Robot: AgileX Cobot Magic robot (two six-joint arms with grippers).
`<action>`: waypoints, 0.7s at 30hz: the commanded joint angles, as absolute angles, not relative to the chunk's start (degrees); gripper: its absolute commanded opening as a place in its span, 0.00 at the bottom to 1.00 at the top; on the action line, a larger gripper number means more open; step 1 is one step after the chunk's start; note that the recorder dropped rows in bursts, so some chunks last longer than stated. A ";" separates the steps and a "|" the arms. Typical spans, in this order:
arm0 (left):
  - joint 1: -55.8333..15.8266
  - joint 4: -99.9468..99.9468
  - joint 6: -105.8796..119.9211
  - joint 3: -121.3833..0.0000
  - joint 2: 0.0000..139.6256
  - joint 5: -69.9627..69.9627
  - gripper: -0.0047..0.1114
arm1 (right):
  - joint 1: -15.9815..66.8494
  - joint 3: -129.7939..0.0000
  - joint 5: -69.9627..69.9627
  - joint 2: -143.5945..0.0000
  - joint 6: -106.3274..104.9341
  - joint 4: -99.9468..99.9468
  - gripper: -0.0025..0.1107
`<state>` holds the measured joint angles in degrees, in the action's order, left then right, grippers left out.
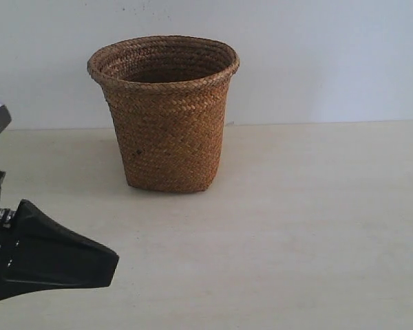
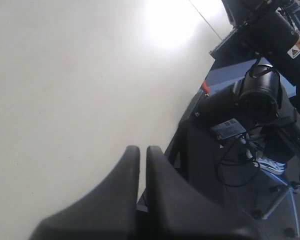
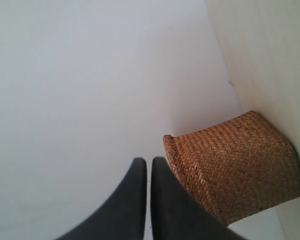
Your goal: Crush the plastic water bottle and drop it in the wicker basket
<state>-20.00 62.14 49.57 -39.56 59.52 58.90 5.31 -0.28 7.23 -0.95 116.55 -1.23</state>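
The brown wicker basket (image 1: 166, 117) stands upright at the back of the table, near the wall; its inside is in shadow. The right wrist view catches the basket (image 3: 240, 165) from the side. No plastic water bottle shows in any view. My left gripper (image 1: 107, 265) is raised well above the left front of the table, well short of the basket, and in its own wrist view the left gripper (image 2: 143, 150) is shut with nothing between the fingers. My right gripper (image 3: 148, 162) is shut and empty too; it is out of the exterior view.
The pale table (image 1: 296, 227) runs back to a white wall (image 1: 316, 55). Past the table's edge in the left wrist view are a black robot base (image 2: 260, 95), cables and a blue floor.
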 commanded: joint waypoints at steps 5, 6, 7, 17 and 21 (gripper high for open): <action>-20.01 63.32 53.61 -39.16 57.92 49.36 0.08 | 5.17 0.00 6.69 -0.70 116.37 -1.72 0.02; -20.01 64.28 55.05 -38.48 56.38 43.23 0.08 | 5.17 0.00 6.69 -0.70 116.37 -1.72 0.02; -19.85 66.57 55.53 -37.41 54.13 36.85 0.08 | 5.17 0.00 6.69 -0.70 116.37 -1.72 0.02; -11.29 74.94 61.43 -24.48 26.73 12.63 0.08 | 5.17 0.00 6.69 -0.70 116.37 -1.72 0.02; -6.31 74.94 65.52 -19.61 15.33 12.63 0.08 | 5.17 0.00 6.69 -0.70 116.37 -1.72 0.02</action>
<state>-9.15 74.30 62.59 -22.48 21.89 13.09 5.31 -0.28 7.16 -0.95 116.55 -1.23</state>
